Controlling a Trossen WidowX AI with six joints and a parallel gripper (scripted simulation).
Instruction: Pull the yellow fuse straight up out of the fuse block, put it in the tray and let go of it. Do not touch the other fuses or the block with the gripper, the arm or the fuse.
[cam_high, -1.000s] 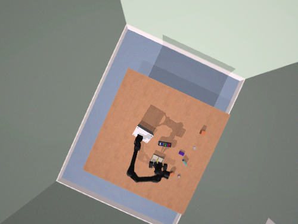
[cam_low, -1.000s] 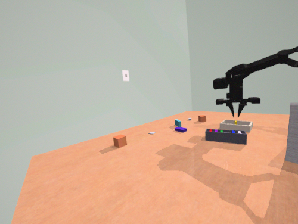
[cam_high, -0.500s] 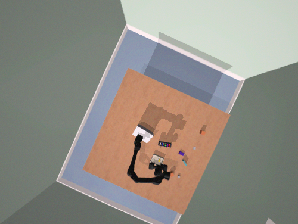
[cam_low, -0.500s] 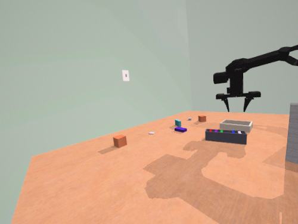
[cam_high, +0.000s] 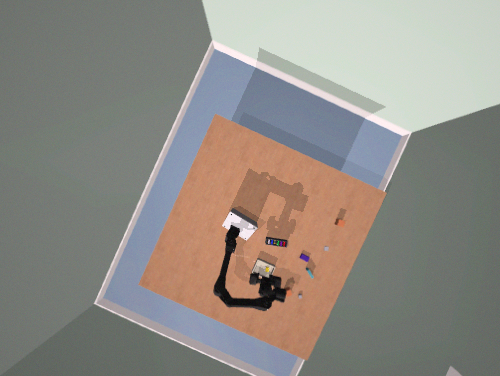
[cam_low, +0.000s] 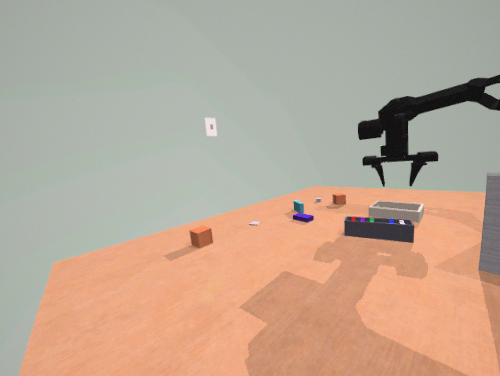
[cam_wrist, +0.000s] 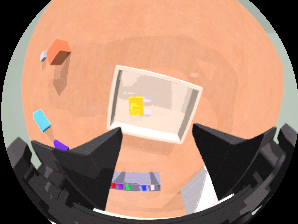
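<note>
No readable text, labels, brands or numbers in any view. The white wall plate (cam_low: 211, 126) has a small dark mark in its middle, too blurred to read as a sign. The fuse block (cam_low: 379, 229) only shows colored fuse tops, no lettering.

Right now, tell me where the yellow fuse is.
The yellow fuse lies inside the tray, left of its middle in the wrist view, below the open gripper.
</note>
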